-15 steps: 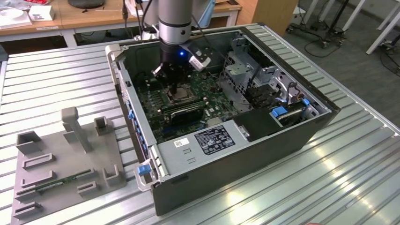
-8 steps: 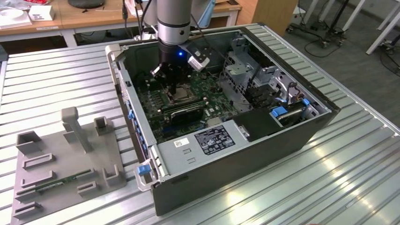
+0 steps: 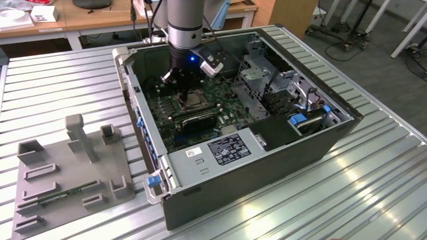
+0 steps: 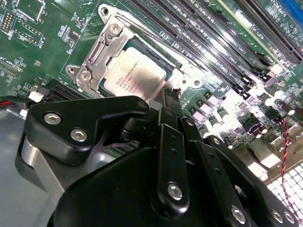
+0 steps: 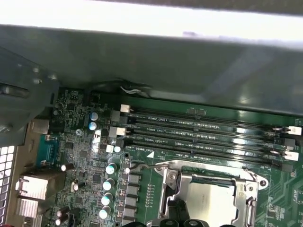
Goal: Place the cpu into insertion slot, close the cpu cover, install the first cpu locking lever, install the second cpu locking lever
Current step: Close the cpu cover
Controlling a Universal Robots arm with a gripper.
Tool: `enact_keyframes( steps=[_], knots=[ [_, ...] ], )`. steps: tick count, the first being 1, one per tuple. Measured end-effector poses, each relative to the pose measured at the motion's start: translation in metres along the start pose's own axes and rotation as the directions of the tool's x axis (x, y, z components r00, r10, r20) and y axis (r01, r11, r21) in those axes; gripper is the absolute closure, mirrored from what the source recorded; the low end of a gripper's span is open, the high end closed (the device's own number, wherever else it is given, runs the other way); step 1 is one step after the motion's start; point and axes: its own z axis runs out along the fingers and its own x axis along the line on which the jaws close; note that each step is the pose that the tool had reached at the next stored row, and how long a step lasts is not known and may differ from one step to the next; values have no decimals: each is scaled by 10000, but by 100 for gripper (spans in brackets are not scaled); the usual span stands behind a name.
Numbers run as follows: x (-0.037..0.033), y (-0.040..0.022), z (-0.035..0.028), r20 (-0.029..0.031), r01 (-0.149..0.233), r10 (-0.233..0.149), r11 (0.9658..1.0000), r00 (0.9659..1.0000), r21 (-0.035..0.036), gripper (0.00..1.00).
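While the arm reaches straight down into the open computer case (image 3: pixel 280 160), the gripper (image 4: pixel 164 94) hangs low over the green board (image 4: pixel 47 56), its fingers (image 4: pixel 164 101) pressed together and holding nothing. Just beyond the fingertips, the cpu (image 4: pixel 135 78) sits in the insertion slot (image 4: pixel 152 50), with the cpu cover (image 4: pixel 102 52) lying flat around it.

Ribbed metal table (image 3: pixel 347 190) w/ wooden desks (image 3: pixel 100 19) behind, grey floor (image 3: pixel 380 65).
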Motion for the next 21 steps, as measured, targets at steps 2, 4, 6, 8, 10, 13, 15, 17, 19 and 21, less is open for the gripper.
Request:
enact_keyframes(
  steps=[2, 4, 6, 8, 10, 13, 15, 17, 19, 21],
  knots=[
    [-1, 11, 7, 2, -7, 7, 10000, 10000, -2, 89],
    [-1, 18, 14, 3, -69, 69, 10000, 10000, -3, 89],
    [-2, 23, 19, 1, -184, 184, 9998, 9998, -4, 89],
    [1, 32, 21, -1, -248, 248, 9997, 9997, -3, 89],
    [12, 36, 24, 0, -256, 256, 9997, 9997, -4, 89],
    [24, 39, 38, 9, -272, 272, 9996, 9996, -6, 89],
    [26, 38, 53, 13, -279, 279, 9996, 9996, -5, 89],
    [26, 38, 58, 12, -294, 294, 9996, 9996, -2, 89],
    [27, 38, 58, 11, -297, 297, 9996, 9996, -2, 89],
    [26, 39, 59, 13, -297, 297, 9996, 9996, -3, 89]
  ],
)
